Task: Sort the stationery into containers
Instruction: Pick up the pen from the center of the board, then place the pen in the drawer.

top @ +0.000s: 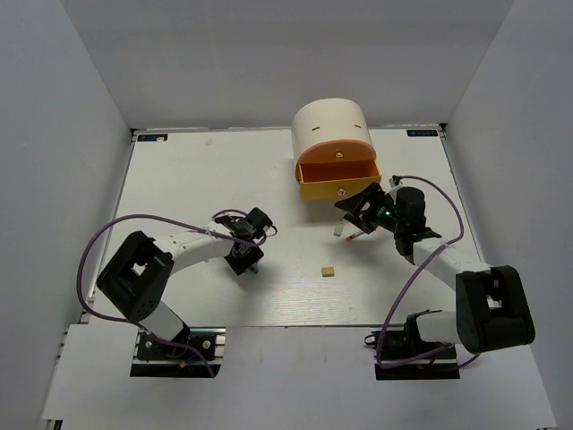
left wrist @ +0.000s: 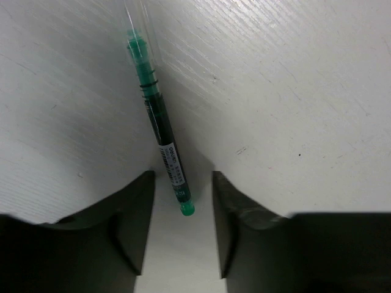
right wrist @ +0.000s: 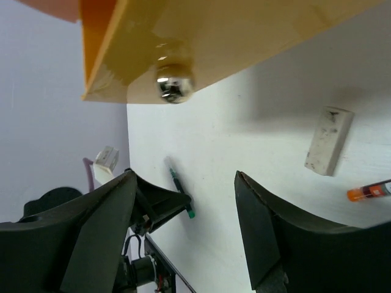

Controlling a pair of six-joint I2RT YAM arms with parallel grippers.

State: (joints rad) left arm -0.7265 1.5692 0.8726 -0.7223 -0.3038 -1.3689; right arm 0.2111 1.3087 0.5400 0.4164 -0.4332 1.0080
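A slim black pen with green ends [left wrist: 160, 125] lies on the white table. My left gripper [left wrist: 183, 177] is open and straddles its near tip, with a gap on each side. In the top view the left gripper [top: 248, 262] sits low at centre-left. The cream drum organiser [top: 330, 125] stands at the back with its orange drawer [top: 338, 176] pulled out. My right gripper [top: 357, 209] hangs open and empty just in front of that drawer [right wrist: 201, 36]. A whitish eraser block [right wrist: 330, 140] and an orange-ended pen [right wrist: 369, 192] lie below it. A tan eraser [top: 329, 270] lies mid-table.
The drawer's metal knob [right wrist: 173, 82] is just above my right fingers. White walls close in the table [top: 179, 179] on three sides. Purple cables loop out from both arms.
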